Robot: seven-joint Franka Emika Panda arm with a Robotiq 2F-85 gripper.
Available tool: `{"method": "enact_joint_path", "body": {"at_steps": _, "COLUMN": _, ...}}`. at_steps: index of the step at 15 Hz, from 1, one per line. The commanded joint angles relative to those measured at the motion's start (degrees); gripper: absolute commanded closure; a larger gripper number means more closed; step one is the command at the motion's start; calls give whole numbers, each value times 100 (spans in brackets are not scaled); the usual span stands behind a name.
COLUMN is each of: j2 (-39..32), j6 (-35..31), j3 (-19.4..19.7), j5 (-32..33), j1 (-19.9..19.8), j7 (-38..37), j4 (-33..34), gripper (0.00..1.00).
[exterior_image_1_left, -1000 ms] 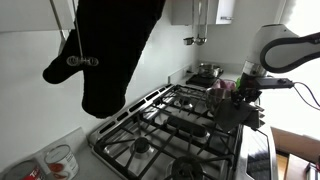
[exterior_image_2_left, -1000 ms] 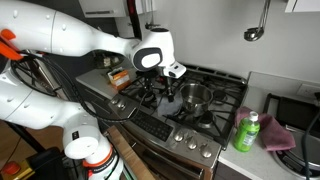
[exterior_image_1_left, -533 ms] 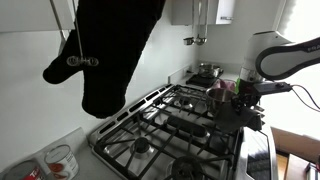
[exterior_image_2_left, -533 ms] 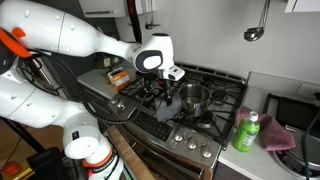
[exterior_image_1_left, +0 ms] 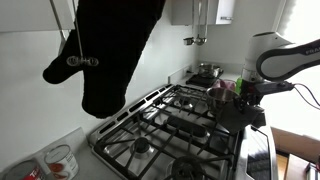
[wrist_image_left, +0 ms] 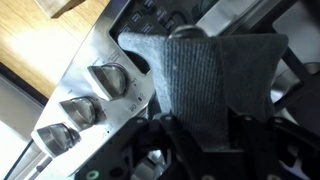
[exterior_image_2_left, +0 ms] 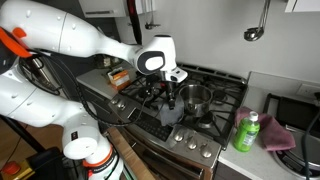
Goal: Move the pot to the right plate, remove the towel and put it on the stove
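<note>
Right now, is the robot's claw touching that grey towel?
Touching. The wrist view shows the grey towel pinched in the gripper, its lower edge clamped there.

One steel pot (exterior_image_2_left: 195, 97) on the stove (exterior_image_2_left: 226, 80). One grey towel (wrist_image_left: 215, 85) at the stove's front, beside three knobs (wrist_image_left: 80, 110). One green bottle (exterior_image_2_left: 247, 132) on the counter (exterior_image_2_left: 262, 95) beside the stove.

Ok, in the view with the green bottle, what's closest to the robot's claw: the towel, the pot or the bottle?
1. towel, right below the gripper.
2. pot, beside it on the stove.
3. green bottle, off past the stove's edge.
</note>
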State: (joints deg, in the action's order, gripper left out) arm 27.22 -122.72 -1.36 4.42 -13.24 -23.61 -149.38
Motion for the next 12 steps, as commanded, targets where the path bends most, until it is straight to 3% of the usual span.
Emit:
{"method": "enact_joint_path", "body": {"at_steps": 1, "j2": -64, "j6": -25, "j3": 64, "j5": 281, "j1": -138, "j7": -188, "j4": -1, "gripper": 89}}
{"method": "enact_joint_path", "body": {"at_steps": 12, "j2": -228, "j6": -586, "j3": 95, "j5": 383, "j1": -372, "j7": -674, "j4": 65, "gripper": 89}}
